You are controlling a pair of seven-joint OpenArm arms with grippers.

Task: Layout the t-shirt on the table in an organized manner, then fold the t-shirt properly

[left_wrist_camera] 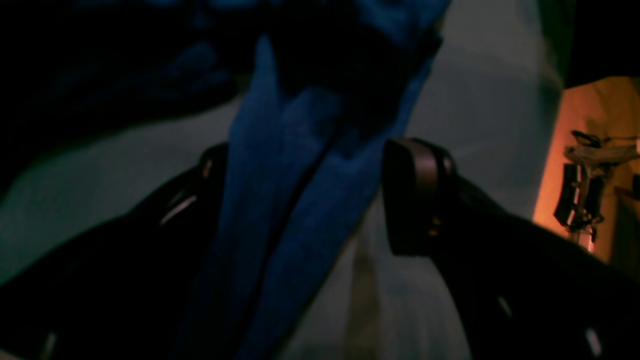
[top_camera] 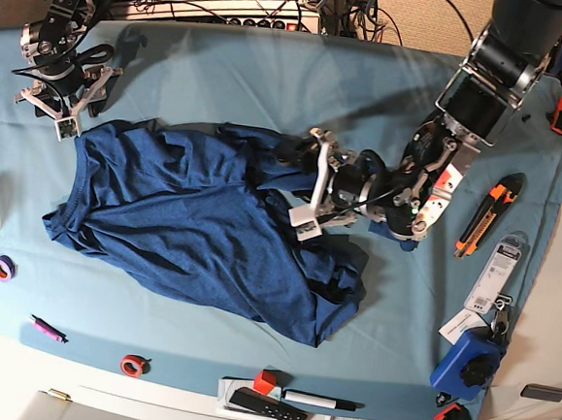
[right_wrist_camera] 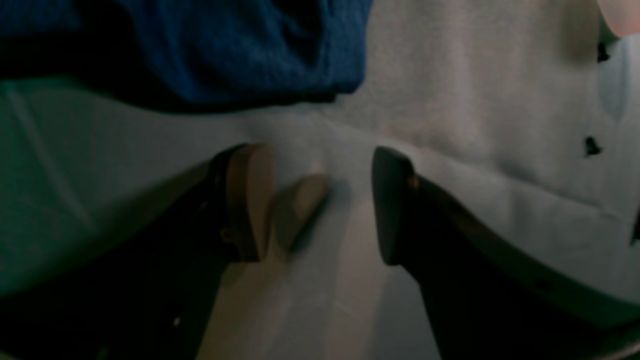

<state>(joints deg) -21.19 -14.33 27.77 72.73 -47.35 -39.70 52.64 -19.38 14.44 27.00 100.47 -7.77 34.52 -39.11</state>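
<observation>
The navy t-shirt (top_camera: 183,222) lies spread but wrinkled on the teal table (top_camera: 224,69), with its right side bunched. My left gripper (top_camera: 312,183) is well above that bunched upper right part. In the left wrist view the gripper (left_wrist_camera: 305,195) has its jaws wide apart and a strip of shirt (left_wrist_camera: 300,165) runs between them over the table (left_wrist_camera: 100,175). My right gripper (top_camera: 60,105) is at the shirt's upper left corner. In the right wrist view the gripper (right_wrist_camera: 320,200) is open and empty over the bare table (right_wrist_camera: 475,125), with the shirt's edge (right_wrist_camera: 240,45) just beyond the fingertips.
An orange utility knife (top_camera: 480,221), a packaged tool (top_camera: 495,275) and a blue tool (top_camera: 469,361) lie along the right edge. Tape rolls (top_camera: 4,268) (top_camera: 133,364), a pink pen (top_camera: 46,328), a red block (top_camera: 266,379) and a remote (top_camera: 261,403) lie near the front edge.
</observation>
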